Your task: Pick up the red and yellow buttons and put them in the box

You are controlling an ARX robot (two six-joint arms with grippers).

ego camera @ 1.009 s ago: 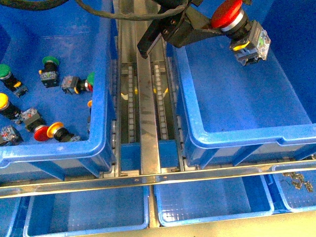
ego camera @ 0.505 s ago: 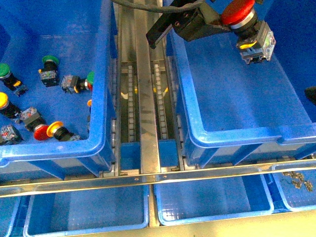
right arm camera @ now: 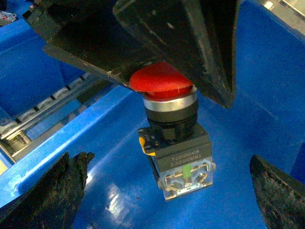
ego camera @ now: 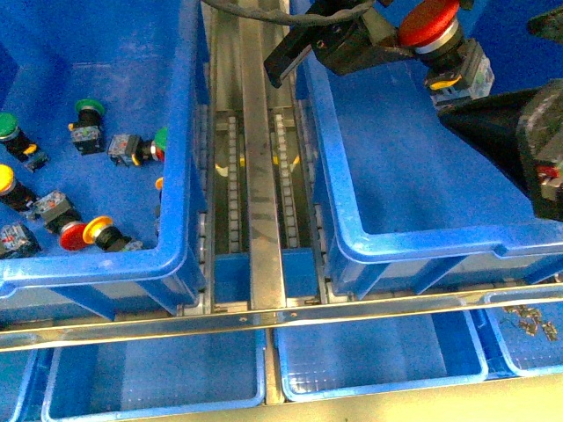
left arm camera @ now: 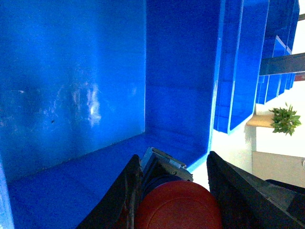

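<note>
The box point(ego camera: 422, 242) fills the right half of the front view. A second blue crate point(ego camera: 88, 268) at the left holds loose pushbuttons, among them a red-capped button point(ego camera: 73, 234), a yellow-capped button point(ego camera: 5, 180) and a green-capped button point(ego camera: 90, 108). At upper right the left tool point(left arm camera: 177, 198) clamps the cap of a red button point(ego camera: 437, 35), whose body hangs over the box's far end. At the right edge the right tool point(right arm camera: 167, 200) stands wide, just beside it.

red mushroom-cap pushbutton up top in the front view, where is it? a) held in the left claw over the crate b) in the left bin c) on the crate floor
a: the left claw pinches the red mushroom-cap pushbutton by its cap, hanging above the big blue plastic crate.
</note>
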